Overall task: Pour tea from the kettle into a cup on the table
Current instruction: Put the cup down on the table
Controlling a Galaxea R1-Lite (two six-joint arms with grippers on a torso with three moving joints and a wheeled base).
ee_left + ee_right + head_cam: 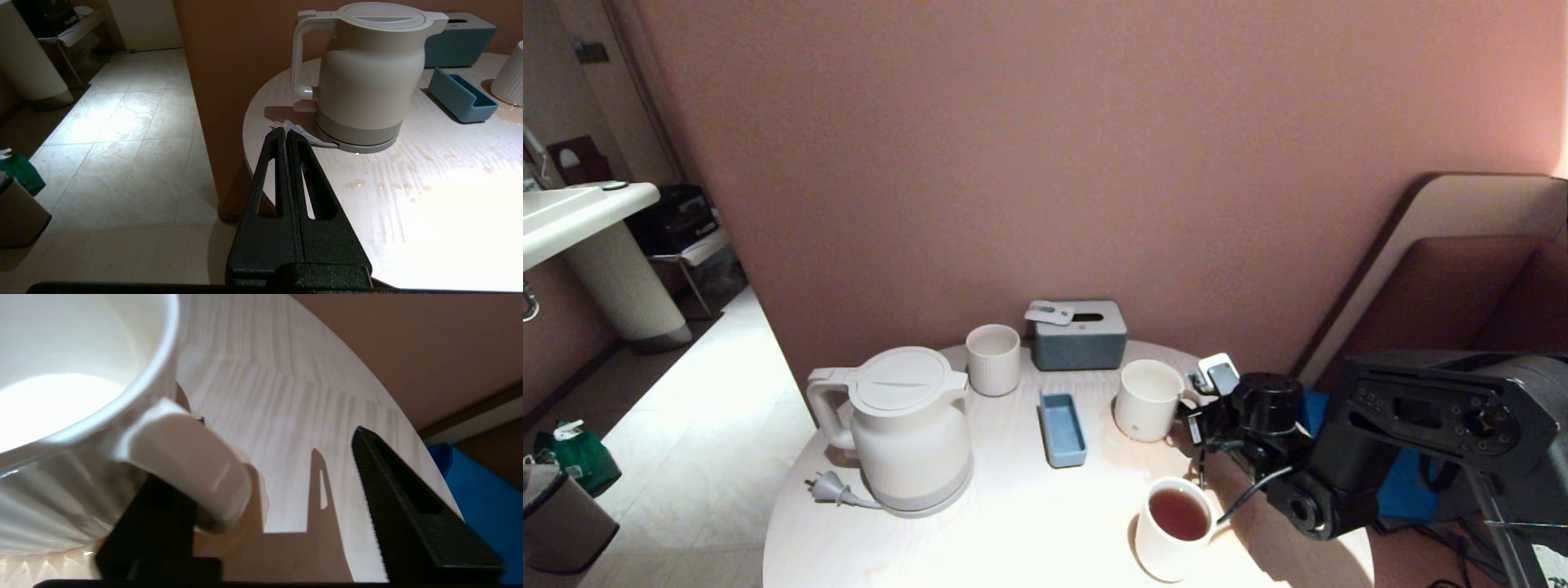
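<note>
A ribbed cup point(1147, 399) stands empty near the table's point(1013, 523) right edge. The right gripper point(261, 506) sits at its ear handle with fingers spread, one under the handle, gripping nothing. The cup looks just placed; next the kettle point(907, 429), near the left edge, must be grasped. The left gripper point(286, 132) hangs closed and empty off the left edge.

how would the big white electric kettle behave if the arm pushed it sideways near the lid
The large white electric kettle would probably tip rather than slide: it stands tall on a narrower grey base. Its smooth body looks slippery; the loop handle seems the safer hold. Weight depends on how much is inside, which the shut lid hides.
</note>
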